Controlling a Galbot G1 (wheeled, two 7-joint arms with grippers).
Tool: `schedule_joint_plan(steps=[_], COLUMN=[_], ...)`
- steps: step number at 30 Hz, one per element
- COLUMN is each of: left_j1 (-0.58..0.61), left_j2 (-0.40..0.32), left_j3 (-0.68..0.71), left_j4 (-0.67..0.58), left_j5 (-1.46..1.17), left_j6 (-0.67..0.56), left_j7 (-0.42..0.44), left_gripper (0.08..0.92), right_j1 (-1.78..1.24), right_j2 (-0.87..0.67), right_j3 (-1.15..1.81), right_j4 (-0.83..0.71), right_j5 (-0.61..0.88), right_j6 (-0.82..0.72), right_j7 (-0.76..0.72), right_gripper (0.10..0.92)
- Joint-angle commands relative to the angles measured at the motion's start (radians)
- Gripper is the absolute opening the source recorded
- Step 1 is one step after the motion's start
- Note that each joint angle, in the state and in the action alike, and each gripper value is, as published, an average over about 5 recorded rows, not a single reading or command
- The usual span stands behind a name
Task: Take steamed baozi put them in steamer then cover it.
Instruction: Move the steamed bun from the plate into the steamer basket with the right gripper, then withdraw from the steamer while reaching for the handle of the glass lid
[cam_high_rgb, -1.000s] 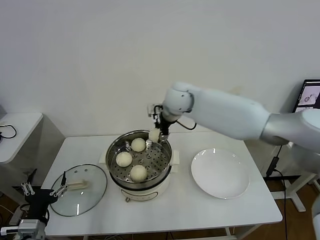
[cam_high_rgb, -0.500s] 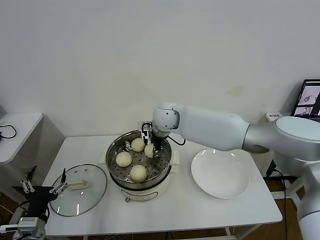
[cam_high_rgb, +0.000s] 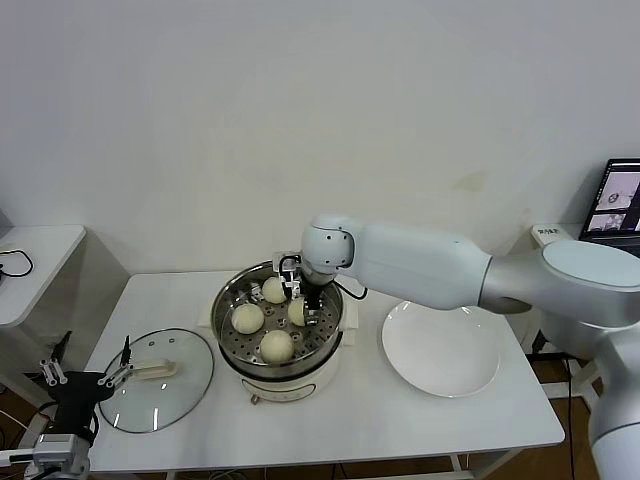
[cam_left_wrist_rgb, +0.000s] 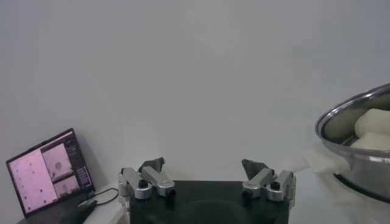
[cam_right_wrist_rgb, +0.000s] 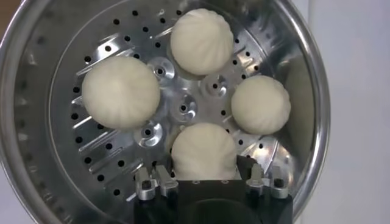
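While a plain white wall stands behind it, the smooth white worktop (cam_high_rgb: 420, 420) carries the shiny round steamer (cam_high_rgb: 282, 322). Four soft, round baozi (cam_right_wrist_rgb: 121, 92) sit on its metal tray full of little holes. The right gripper (cam_right_wrist_rgb: 204, 178) is down inside the steamer, its fingers opening around one bun near the rim. The see-through glass cover (cam_high_rgb: 160, 378) lies flat beside the steamer, and a round white plate (cam_high_rgb: 441, 346) lies on the other side. The left gripper (cam_left_wrist_rgb: 206, 176) waits low by the worktop's corner, fingers wide apart.

Steamer (cam_left_wrist_rgb: 359, 152) cut off (left wrist view's edge).
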Motion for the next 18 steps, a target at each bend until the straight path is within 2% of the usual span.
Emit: schedule_joint_plan(steps=[1,5,8,15,18], left_j1=[-0.003,-0.006,-0.006,-0.014,-0.019], left_j2=[0.001,0.001,0.001,0.000,0.000], left_j3=[-0.001,-0.003,-0.005,-0.006,-0.002], left_j4=[0.002,-0.001,-0.001,0.012,0.022], left_j5=[-0.002,-0.006,-0.010,-0.008,-0.004], left_j6=[0.000,0.000,0.000,-0.001,-0.004], left_j7=[-0.001,-0.001,-0.002,-0.004,-0.004], left_gripper=[0.823,0.823,0.823,0.823,0.823], right_j1=[0.032,0.049,0.039,-0.101,-0.270], right_j2=[-0.032,-0.098,-0.174,-0.393,-0.469], right_j3=[0.029,0.071,0.109,0.250,0.402], right_j4=[0.037,0.099,0.167,0.380,0.432], right_j5=[-0.001,0.000,0.019,0.158,0.160], right_j6=[-0.006,-0.005,-0.005,0.033,0.093], right_j7=[-0.005,0.001,0.066,0.422,0.559], right_gripper=[0.809,0.822,0.823,0.823,0.823])
